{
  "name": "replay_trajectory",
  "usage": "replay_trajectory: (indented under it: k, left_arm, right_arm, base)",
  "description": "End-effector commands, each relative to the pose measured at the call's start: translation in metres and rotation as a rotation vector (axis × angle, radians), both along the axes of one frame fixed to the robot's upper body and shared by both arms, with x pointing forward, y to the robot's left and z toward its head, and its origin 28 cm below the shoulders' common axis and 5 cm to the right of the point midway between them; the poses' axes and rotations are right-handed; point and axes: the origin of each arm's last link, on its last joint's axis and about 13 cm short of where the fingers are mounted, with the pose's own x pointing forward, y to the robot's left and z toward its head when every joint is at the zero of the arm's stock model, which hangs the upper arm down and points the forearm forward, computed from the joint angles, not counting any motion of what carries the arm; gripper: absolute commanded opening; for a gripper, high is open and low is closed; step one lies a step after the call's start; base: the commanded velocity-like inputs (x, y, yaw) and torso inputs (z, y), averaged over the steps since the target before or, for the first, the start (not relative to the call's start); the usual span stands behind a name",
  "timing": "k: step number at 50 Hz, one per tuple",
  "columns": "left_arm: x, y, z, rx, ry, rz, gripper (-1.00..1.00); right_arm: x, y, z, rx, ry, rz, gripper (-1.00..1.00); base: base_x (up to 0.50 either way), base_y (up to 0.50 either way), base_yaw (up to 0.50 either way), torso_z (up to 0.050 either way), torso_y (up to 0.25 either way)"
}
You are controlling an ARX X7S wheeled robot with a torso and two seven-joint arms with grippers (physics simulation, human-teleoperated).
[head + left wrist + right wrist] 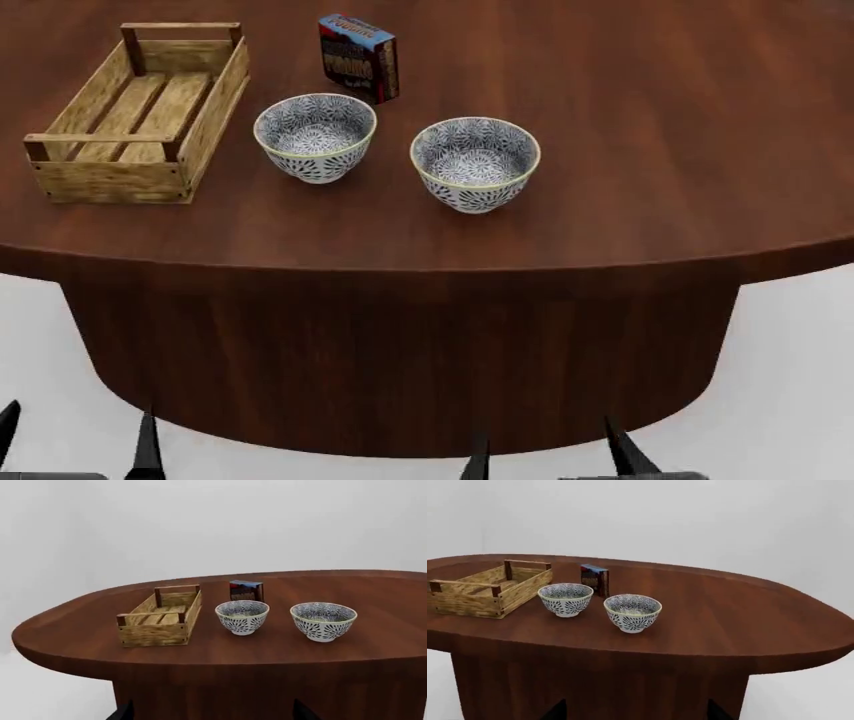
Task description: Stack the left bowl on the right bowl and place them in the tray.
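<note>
Two patterned blue-and-white bowls stand side by side on the brown table: the left bowl point(315, 136) and the right bowl point(474, 164). The light-wood tray point(134, 112) lies left of them, empty. They also show in the left wrist view, left bowl point(242, 616), right bowl point(323, 621), tray point(162, 616), and in the right wrist view, left bowl point(566, 599), right bowl point(632, 612), tray point(490, 587). My left gripper point(74, 445) and right gripper point(547, 455) hang low in front of the table, both open and empty, far from the bowls.
A blue pudding box point(358, 56) stands upright just behind the left bowl. The table point(641, 120) has a rounded front edge and a solid dark base beneath, right ahead of both grippers.
</note>
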Motion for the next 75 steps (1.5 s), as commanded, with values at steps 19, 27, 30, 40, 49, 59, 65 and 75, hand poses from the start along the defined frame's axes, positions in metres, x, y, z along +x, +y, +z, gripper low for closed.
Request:
replay_trajectory:
  k: [19, 27, 30, 40, 49, 59, 65, 75]
  left_arm:
    - [-0.001, 0.03, 0.102, 0.09, -0.089, 0.121, 1.0]
    - [-0.011, 0.034, 0.13, 0.074, -0.134, 0.111, 1.0]
    - [-0.005, 0.04, 0.137, 0.063, -0.148, 0.13, 1.0]
    - [-0.007, 0.056, 0.158, 0.06, -0.192, 0.177, 1.0]
    - [-0.015, 0.055, 0.166, 0.104, -0.223, 0.174, 1.0]
    - [-0.016, 0.052, 0.171, 0.151, -0.263, 0.16, 1.0]
    - [-0.017, 0.049, 0.17, 0.146, -0.263, 0.149, 1.0]
    - [-0.015, 0.045, 0.171, 0.145, -0.265, 0.123, 1.0]
  right_arm:
    - [-0.028, -0.028, 0.089, -0.103, -0.083, -0.034, 1.0]
    - [-0.033, -0.034, 0.102, -0.1, -0.132, -0.057, 1.0]
    - [-0.041, -0.033, 0.111, -0.121, -0.155, -0.062, 1.0]
    - [-0.051, -0.036, 0.128, -0.132, -0.247, -0.112, 1.0]
    - [-0.051, -0.032, 0.13, -0.274, -0.261, -0.136, 1.0]
    - [-0.051, -0.031, 0.13, -0.271, -0.283, -0.134, 1.0]
    - [-0.05, -0.032, 0.129, -0.256, -0.282, -0.145, 1.0]
    - [-0.05, -0.033, 0.13, -0.219, -0.279, -0.153, 1.0]
  base:
    - [0.0, 0.0, 0.0, 0.0, 0.0]
    - [0.0, 0.0, 0.0, 0.0, 0.0]
    - [0.0, 0.0, 0.0, 0.0, 0.0]
    - [0.0, 0.0, 0.0, 0.0, 0.0]
    - [0.0, 0.15, 0.0, 0.0, 0.0]
    - [0.0, 0.5, 0.0, 0.0, 0.0]
    - [0.0, 0.5, 0.0, 0.0, 0.0]
    - [0.0, 0.5, 0.0, 0.0, 0.0]
